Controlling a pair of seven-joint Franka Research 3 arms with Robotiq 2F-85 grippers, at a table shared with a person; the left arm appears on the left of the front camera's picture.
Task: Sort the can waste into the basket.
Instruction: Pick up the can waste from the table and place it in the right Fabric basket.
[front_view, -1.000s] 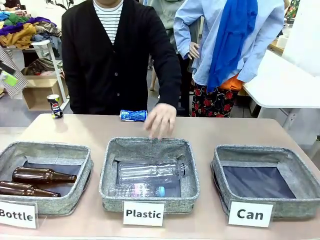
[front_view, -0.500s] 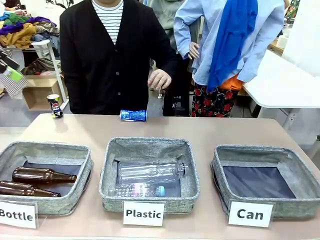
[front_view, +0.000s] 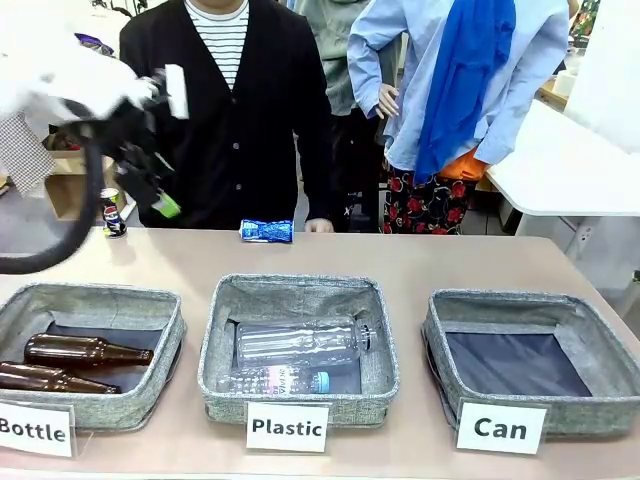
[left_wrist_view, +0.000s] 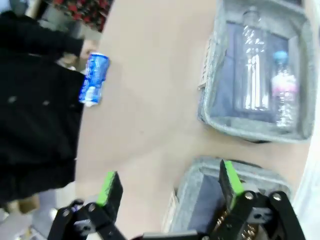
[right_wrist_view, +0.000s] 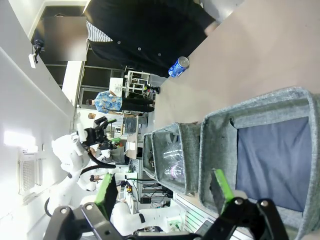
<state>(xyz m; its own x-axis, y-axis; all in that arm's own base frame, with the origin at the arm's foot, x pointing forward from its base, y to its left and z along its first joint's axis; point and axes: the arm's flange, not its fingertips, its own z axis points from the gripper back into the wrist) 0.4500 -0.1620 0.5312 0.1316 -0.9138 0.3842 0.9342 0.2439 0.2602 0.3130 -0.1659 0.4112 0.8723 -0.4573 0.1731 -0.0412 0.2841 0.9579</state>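
- One tabletop (front_view: 420, 265) carries the things. One person (front_view: 230, 130) in a dark cardigan stands at its far edge.
- Three grey woven baskets sit in a row along the near side, each behind a white card: the Bottle basket (front_view: 90, 300), the Plastic basket (front_view: 295, 290) and the Can basket (front_view: 520, 305).
- Two sets of jaws are in view. The left jaws hang above the far left of the tabletop, released, with their green pads (left_wrist_view: 107, 181) wide apart and nothing between them. The right jaws are spread the same way and grasp nothing.
- The Can basket lies off to one side of the right jaws, with its dark lining just beyond one pad.
- Two brown bottles (front_view: 85, 351) lie on their sides in the Bottle basket, which sits close under one pad of the left jaws.
- Two clear bottles (front_view: 300, 342) lie side by side in the Plastic basket, ahead of the left jaws.
- Two cans are on the tabletop, both well apart from the Can basket.
  - The blue can (front_view: 267, 231) lies on its side with its long axis along the far edge. It is ahead of the left jaws and out past the pad on the side away from the baskets. Which end is its top cannot be told.
  - The dark can (front_view: 110, 212) stands upright at the far left corner, its long axis vertical, just below the left jaws in the front view.
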